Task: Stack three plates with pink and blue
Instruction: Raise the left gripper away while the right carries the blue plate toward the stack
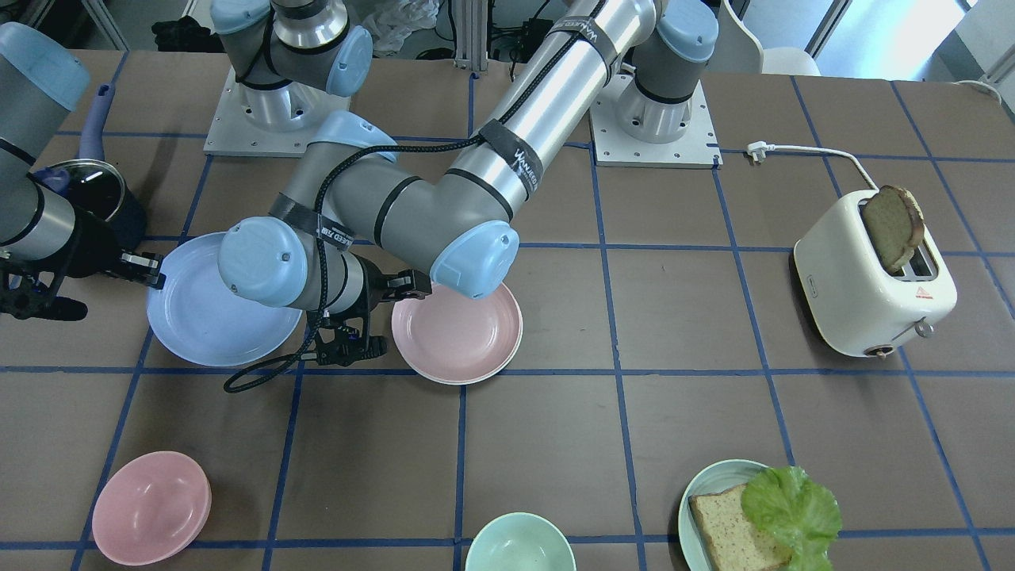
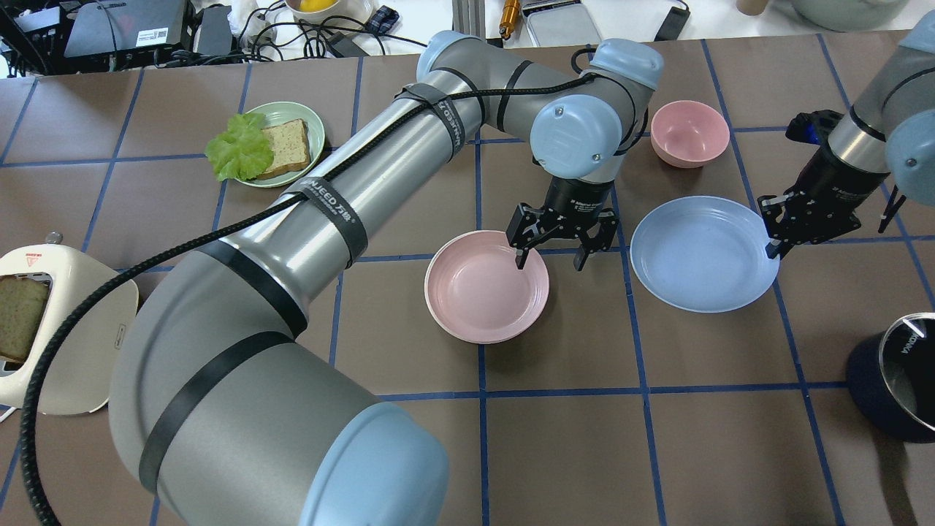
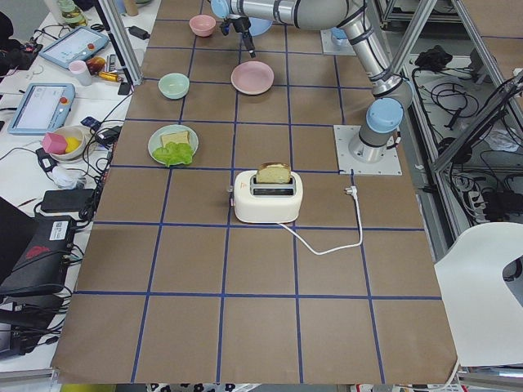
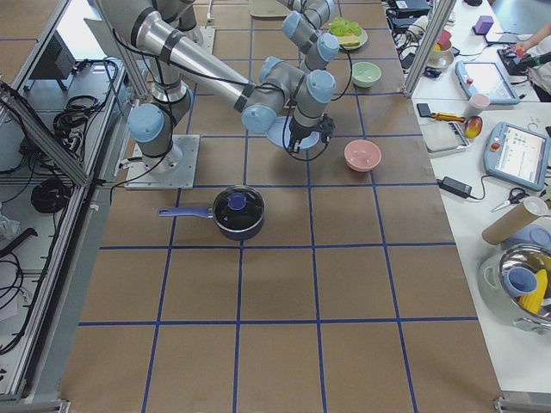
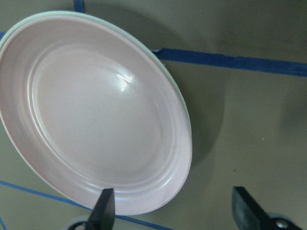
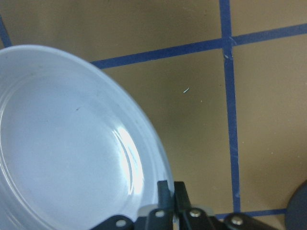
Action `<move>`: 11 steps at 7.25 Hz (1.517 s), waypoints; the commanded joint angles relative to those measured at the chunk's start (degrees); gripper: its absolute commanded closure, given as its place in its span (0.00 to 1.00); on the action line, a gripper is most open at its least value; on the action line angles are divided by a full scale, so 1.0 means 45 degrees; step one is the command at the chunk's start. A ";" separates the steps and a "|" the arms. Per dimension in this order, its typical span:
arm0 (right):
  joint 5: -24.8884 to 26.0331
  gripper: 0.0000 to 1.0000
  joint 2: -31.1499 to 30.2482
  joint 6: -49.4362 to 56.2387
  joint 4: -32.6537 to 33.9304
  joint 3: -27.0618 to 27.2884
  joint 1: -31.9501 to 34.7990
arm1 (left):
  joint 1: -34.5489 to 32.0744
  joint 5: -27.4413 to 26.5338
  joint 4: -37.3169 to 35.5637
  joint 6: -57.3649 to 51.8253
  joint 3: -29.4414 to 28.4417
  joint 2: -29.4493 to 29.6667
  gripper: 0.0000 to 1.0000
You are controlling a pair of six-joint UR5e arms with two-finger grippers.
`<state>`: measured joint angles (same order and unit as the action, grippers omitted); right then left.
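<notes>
**plateguy:** How are these going to handle? Going left to right, please.

**ur5_fan:** First is the pink plate (image 2: 482,292). It's about halfway between the robot's edge of the table (image 2: 570,438) and the operators' edge, nowhere near a corner. It's round, shallow and glossy, with a raised rim. There's a thin pale sliver showing under it, so I'd say it's already sitting on the cream plate (image 1: 456,381). All three look like light, stiff plastic. They shouldn't be fragile, but glossy could be a bit slippery.

**plateguy:** Where do you grab it?

**ur5_fan:** The rim is the only real option, since the plates lie flat. You need one finger inside and one outside. The left tool (image 2: 550,263) is spread wide open over the pink plate's right side, with one finger above the inner slope and the other out over bare table. It isn't holding anything. If it closes there, my guess is it could catch pink and cream together.

**plateguy:** And the blue one?

**ur5_fan:** The blue plate (image 2: 701,256) is just beside the pink stack, toward the table's right end. It's the same size and shape, pale blue, with a soft glare in the well. The right tool (image 2: 771,252) is on its right rim. In the wrist view the fingers are squeezed together on the edge, so it's pinching the plate. I can't tell if the plate is off the table at all.

**plateguy:** Any risks?

**ur5_fan:** A plate held by one edge will probably droop on the far side. Being so light, it could also pivot in the pinch. I'd keep it level and go slow.
</notes>
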<state>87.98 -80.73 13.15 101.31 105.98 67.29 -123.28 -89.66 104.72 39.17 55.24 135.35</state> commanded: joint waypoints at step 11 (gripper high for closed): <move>-0.0450 1.00 -0.0555 -0.6218 0.1546 0.0823 0.4494 | 0.3820 -0.1034 0.0580 -0.3899 0.4706 -0.6790 0.10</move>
<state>86.13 -83.18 -11.31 107.43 109.72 84.43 -107.57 -94.23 109.00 22.52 71.36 108.60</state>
